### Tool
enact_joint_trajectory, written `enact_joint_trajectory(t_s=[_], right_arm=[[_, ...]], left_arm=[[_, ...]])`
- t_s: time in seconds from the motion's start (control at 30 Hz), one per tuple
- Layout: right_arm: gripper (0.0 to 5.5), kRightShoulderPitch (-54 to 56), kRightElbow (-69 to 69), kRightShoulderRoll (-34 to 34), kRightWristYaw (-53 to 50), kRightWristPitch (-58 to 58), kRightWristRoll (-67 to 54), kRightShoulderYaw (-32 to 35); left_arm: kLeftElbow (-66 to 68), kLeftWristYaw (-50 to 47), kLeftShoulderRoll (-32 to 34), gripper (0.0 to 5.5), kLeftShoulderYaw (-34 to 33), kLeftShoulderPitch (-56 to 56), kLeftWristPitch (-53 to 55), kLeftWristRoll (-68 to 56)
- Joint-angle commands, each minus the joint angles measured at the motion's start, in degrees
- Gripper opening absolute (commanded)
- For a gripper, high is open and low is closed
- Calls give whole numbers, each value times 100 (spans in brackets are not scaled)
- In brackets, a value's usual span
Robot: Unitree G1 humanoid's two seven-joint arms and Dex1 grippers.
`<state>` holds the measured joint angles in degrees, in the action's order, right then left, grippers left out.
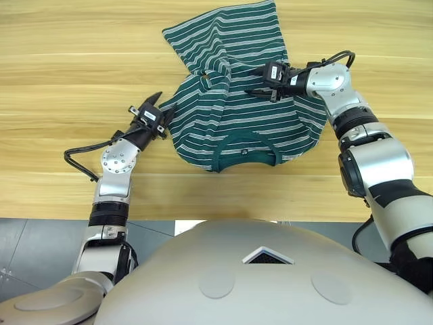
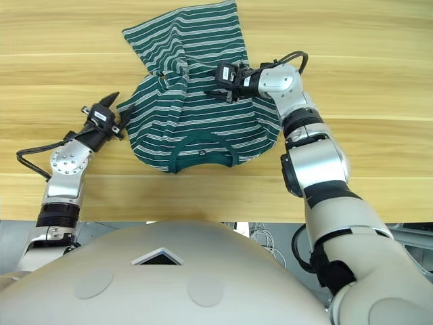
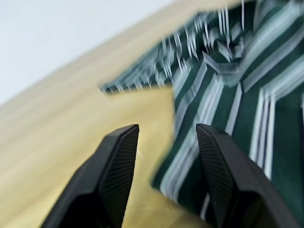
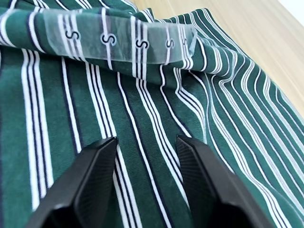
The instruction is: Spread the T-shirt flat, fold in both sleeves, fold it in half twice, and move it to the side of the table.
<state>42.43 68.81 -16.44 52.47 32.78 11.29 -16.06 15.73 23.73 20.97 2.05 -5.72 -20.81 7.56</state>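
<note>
**Colleague:** Where's the T-shirt on your feed?

**Operator:** I see the T-shirt (image 1: 237,115) in the middle of the desk (image 1: 67,68). It's green with thin white stripes, and bare wood shows all around it. It isn't flat. The collar (image 1: 245,150) sits at the near side of the heap, facing me. The far part is bunched and folded over toward the back left, with creases through the middle.

**Colleague:** What's your left side doing?

**Operator:** My left arm (image 1: 115,169) comes in from the near left. The left jaws are at the shirt's left edge, low by the desk. In the left wrist view I see them parted partway, one side over bare wood and the other over the striped cloth, so they straddle the edge. Nothing is pinched between them.

**Colleague:** And the right?

**Operator:** My right arm (image 1: 375,162) bends in from the right. The right jaws are over the shirt's far right part, pointing toward the middle of the cloth. From the right wrist view they're spread apart too. They're either just above the fabric or resting on it, and I can't tell which. No cloth is gathered between them.

**Colleague:** Anything else on the shirt?

**Operator:** A clear sticker strip (image 4: 118,40) lies along a raised fold just ahead of the right jaws.
</note>
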Motion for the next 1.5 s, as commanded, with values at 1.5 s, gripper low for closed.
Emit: enact_joint_trajectory(t_s=[1.5], right_arm=[[233, -2614, -3793, -1100, 1269, -591, -981, -250]], left_arm=[[-3664, -716, -242, 298, -2292, -2731, 4766, -5120]])
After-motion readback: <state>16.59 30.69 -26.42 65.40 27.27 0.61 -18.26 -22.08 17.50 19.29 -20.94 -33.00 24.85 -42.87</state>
